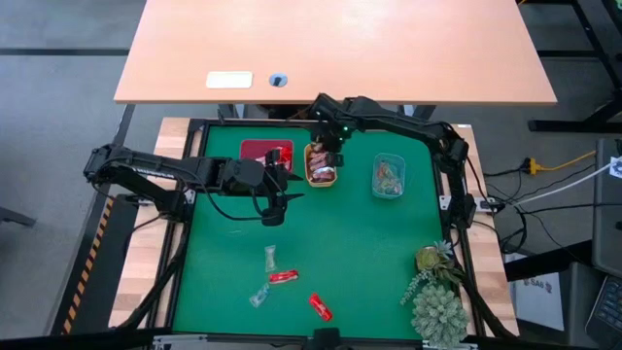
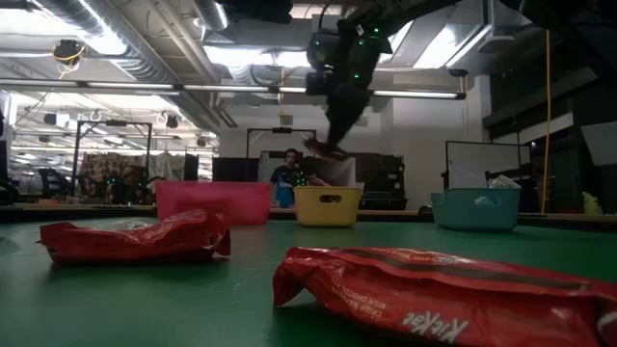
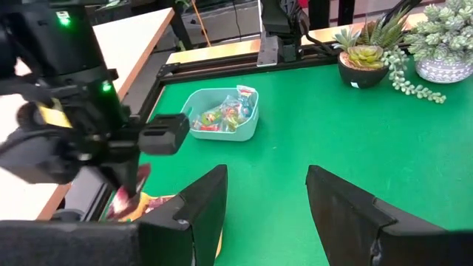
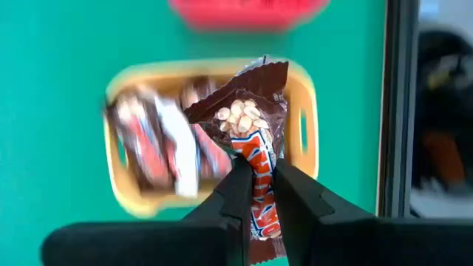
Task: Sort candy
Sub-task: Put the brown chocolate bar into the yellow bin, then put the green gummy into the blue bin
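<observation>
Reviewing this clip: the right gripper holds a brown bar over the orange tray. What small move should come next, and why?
Probably open the right gripper to drop the brown candy bar. It hangs directly above the orange tray, which already holds similar brown-and-white bars, so a release should land it there. The left gripper waits open nearby.
</observation>
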Available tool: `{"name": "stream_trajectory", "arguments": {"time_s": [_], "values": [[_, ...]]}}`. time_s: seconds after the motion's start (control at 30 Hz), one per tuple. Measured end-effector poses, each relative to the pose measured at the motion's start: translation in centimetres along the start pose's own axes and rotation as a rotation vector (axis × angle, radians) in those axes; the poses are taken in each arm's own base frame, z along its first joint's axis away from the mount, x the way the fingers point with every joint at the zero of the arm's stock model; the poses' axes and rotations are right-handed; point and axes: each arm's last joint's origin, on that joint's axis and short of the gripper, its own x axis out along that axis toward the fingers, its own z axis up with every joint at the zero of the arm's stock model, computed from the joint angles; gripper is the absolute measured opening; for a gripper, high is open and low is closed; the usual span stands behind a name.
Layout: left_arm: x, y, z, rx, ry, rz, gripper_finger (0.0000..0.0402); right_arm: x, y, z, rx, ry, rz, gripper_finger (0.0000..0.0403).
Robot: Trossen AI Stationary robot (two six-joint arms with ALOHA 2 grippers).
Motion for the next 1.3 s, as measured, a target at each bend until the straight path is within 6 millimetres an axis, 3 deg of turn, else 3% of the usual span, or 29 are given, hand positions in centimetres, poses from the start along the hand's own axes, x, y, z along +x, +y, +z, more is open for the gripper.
{"name": "stream_trajectory", "arguments": {"time_s": [0.2, 0.43, 0.9, 1.3], "values": [[0.0, 0.0, 0.0, 0.000, 0.001, 0.000, 0.0181, 0.0, -0.2, 1.0, -0.014, -0.128, 0.023, 0.0049], [0.0, 0.0, 0.0, 0.000, 0.001, 0.000, 0.0181, 0.0, -0.3, 1.0, -0.015, -0.132, 0.015, 0.0051], [0.0, -0.1, -0.2, -0.031, 0.024, -0.005, 0.0181, 0.0, -0.4, 1.2, -0.018, -0.148, 0.004, 0.0200], [-1.3, -2.3, -3.3, -0.344, 0.357, -0.026, 0.0181, 0.0, -0.4, 1.2, -0.018, -0.147, 0.005, 0.0222]]}}
